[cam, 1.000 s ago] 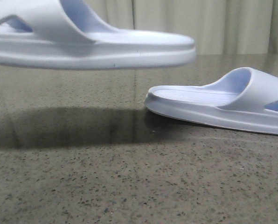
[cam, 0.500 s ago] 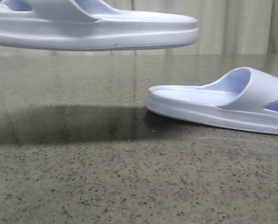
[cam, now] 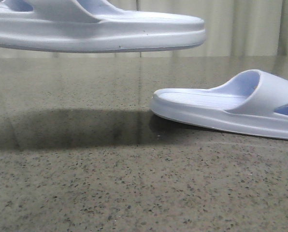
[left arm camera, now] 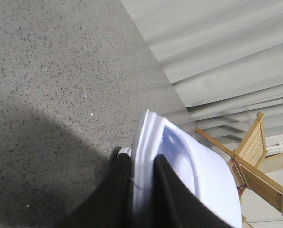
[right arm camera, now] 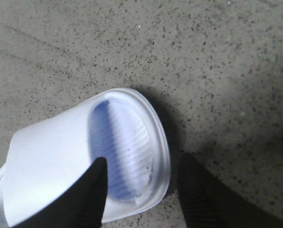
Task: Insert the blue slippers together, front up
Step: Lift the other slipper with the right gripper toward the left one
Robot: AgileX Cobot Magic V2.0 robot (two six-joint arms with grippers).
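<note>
Two pale blue slippers show in the front view. One, the lifted slipper (cam: 95,31), hangs in the air at the upper left, its sole level and clear of the speckled counter (cam: 134,193), with a dark shadow lying on the stone beneath it. The other, the resting slipper (cam: 226,108), lies flat on the counter at the right, its open heel end pointing left and its wide strap rising at the right edge of the picture.

The left gripper (left arm camera: 142,190) has its black fingers (left arm camera: 117,194) clamped on the thick sole edge of the lifted slipper (left arm camera: 198,180), one finger on each side of the rim. Pleated curtains and a wooden folding frame (left arm camera: 255,161) stand beyond the counter's far edge.

The right gripper (right arm camera: 141,190) hovers over the resting slipper (right arm camera: 80,161) with its fingers (right arm camera: 198,194) spread apart: one dark finger sits over the ribbed footbed, the other lies outside the slipper's rim over the counter. Whether either finger touches the foam cannot be told.
</note>
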